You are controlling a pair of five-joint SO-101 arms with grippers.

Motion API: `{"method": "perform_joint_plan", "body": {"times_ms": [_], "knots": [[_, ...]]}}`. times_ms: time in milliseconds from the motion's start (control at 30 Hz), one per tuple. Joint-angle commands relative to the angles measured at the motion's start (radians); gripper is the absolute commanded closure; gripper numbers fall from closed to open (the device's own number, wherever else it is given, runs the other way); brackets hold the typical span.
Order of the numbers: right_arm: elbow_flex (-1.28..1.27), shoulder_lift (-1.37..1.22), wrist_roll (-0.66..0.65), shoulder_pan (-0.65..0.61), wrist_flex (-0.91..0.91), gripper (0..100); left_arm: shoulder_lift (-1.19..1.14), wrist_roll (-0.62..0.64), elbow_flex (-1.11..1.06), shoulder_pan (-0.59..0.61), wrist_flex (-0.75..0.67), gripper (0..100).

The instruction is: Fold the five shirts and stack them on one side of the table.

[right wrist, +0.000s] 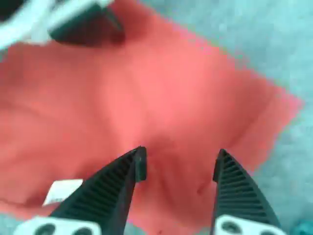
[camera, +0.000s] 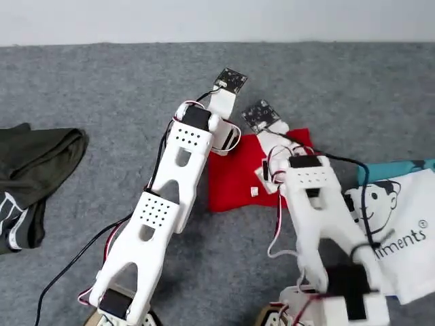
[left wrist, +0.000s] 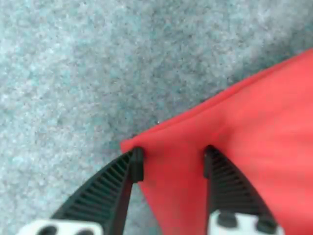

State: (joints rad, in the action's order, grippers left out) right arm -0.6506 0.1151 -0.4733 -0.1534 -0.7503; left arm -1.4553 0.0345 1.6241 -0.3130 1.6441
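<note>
Evidently early, we have the left pincer (left wrist: pixel 171 161) wide astride a corner of the red shirt (camera: pixel 234 180), the right pincer (right wrist: pixel 178 164) wide above it, and the white shirt (camera: pixel 408 238) and dark shirt (camera: pixel 34 163) beyond them, seemingly unstacked.

A grey, felt-covered bench (camera: pixel 102 88) takes up nearly all of the high view. Its covering is a mottled mid-grey with a short, fuzzy nap, and no seam or pattern shows on it. Along the far edge of the bench runs a plain pale wall (camera: pixel 204 20), off-white and unmarked. The line where the two meet is straight. The light is even and diffuse: the wall is uniformly lit, and the shadows on the covering are faint and soft-edged. In the left wrist view the bench (left wrist: pixel 73 73) shows its grain close up, flecked light and dark. In the right wrist view the same grey covering (right wrist: pixel 274 39) lies along the right side and at the lower left.
</note>
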Motion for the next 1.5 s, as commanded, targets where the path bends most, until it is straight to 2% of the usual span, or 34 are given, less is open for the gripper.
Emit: {"method": "perform_joint_plan", "body": {"times_ms": [0,200,400,700,867,1033,1133,1267,1467], "knots": [[0.037,-0.09,0.003,0.004,0.021,76.1,-0.003,-0.021,0.054,0.005,0.014,80],[-0.005,-0.133,-0.043,0.054,-0.088,76.1,-0.003,-0.021,0.054,0.005,0.015,80],[-0.117,-0.042,-0.06,0.18,-0.119,76.1,-0.003,-0.021,0.054,0.005,0.015,80],[-0.31,0.232,-0.061,0.335,-0.125,76.1,-0.003,-0.021,0.054,0.005,0.015,80],[-0.319,0.417,-0.14,0.384,-0.236,76.1,-0.003,-0.021,0.054,0.005,0.015,80],[-0.318,0.602,-0.143,0.421,-0.28,76.1,-0.003,-0.021,0.054,0.005,0.015,80],[-0.318,0.682,-0.143,0.42,-0.282,75.9,-0.003,-0.021,0.054,0.005,0.015,80],[-0.311,0.647,-0.08,0.374,-0.255,75.8,0.005,-0.021,0.054,0.008,0.011,80],[-0.193,0.458,0.02,0.206,-0.239,72.6,0.029,-0.02,0.056,0.014,0.017,80]]}}
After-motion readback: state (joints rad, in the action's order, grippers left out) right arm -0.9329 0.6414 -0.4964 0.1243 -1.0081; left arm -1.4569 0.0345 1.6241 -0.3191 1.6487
